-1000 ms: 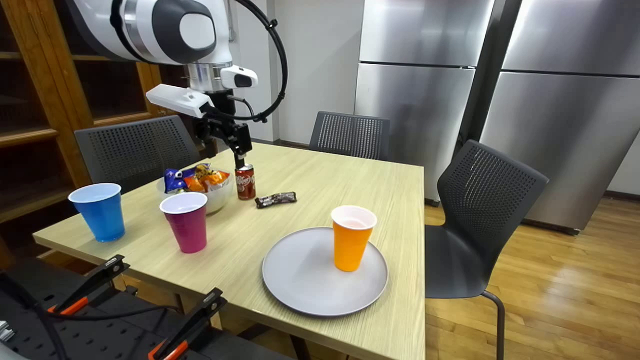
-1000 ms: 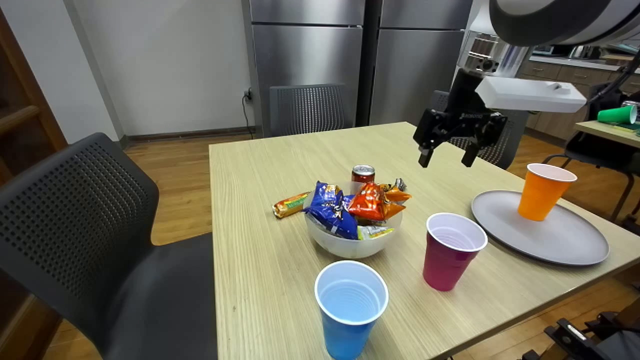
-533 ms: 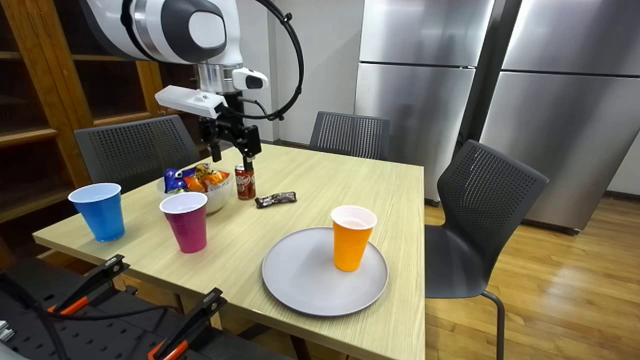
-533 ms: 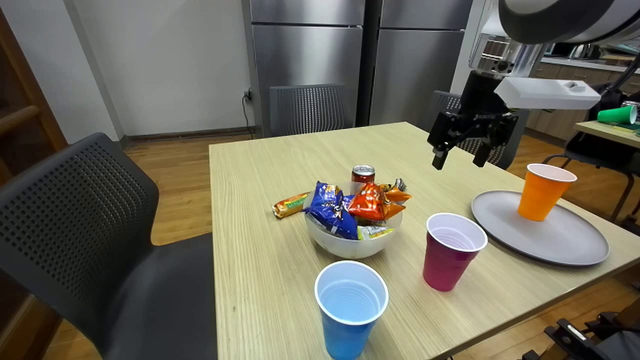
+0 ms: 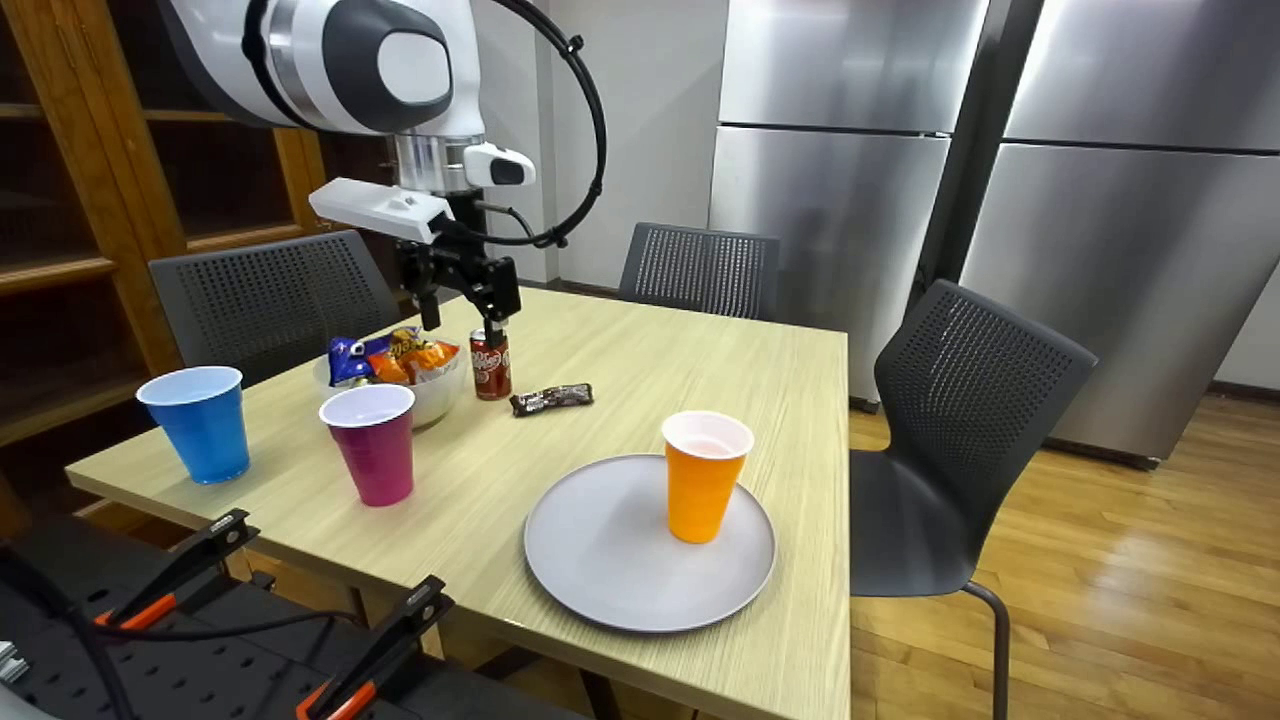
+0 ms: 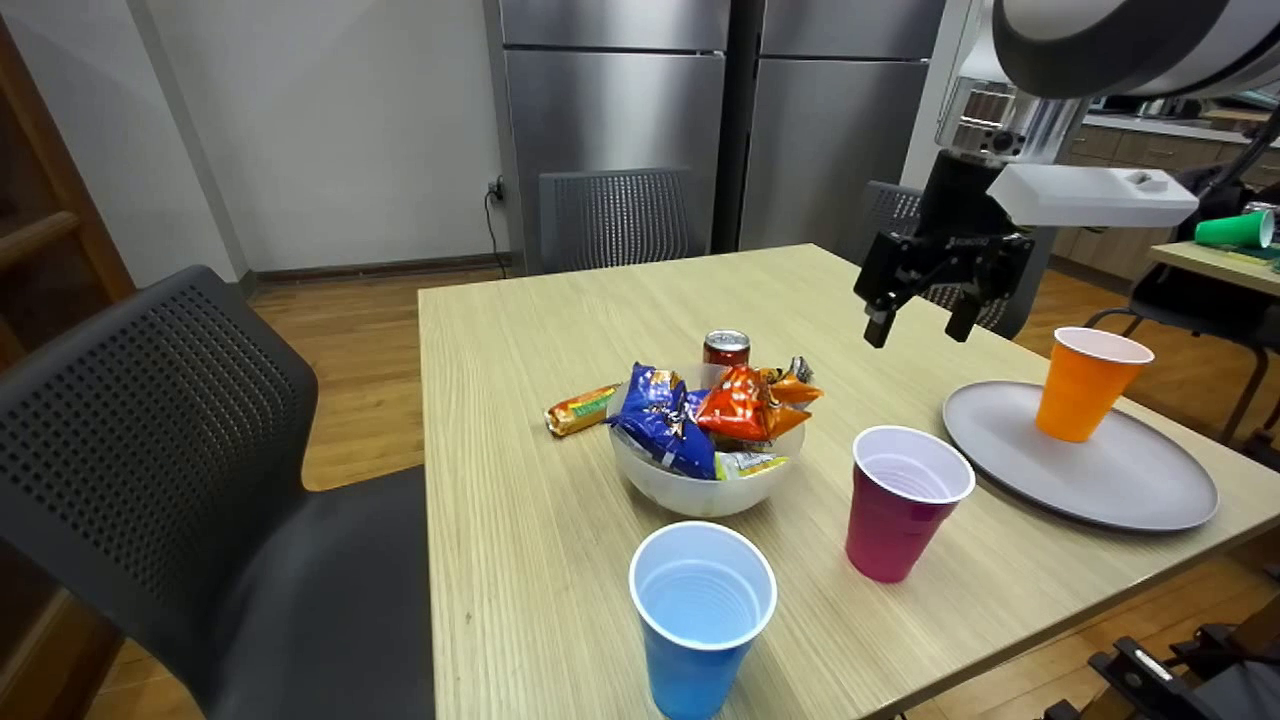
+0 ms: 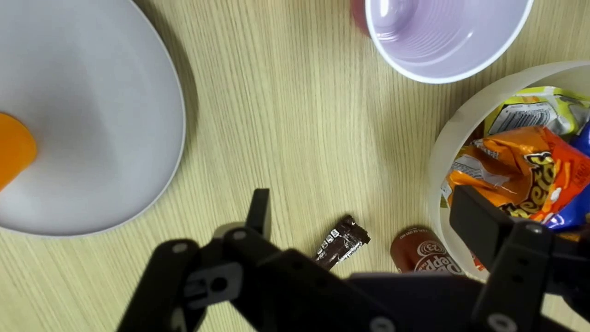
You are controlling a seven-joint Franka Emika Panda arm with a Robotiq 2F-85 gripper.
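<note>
Gripper [image 7: 367,214] hangs wide and empty.
We see the dark wrapped bar [image 7: 342,242] lying on the surface [image 7: 295,115] near the soda can [image 7: 421,251], which stands just beside the bowl [image 6: 700,492]; any lowering, we judge, needs fingers [image 7: 260,214] kept clear of both.

Bright, even light fills both exterior views, glare streaking down the steel refrigerators [image 5: 830,230], which lean with wide-angle stretch; sheen plays across the wooden floor [image 5: 1150,560]. The cabinet [image 5: 115,150] sits in gloom. Over to the wrist view: soft shadow hugs the plate [image 7: 101,115], and the end effector [image 7: 366,213] looms dark, slightly blurred.
</note>
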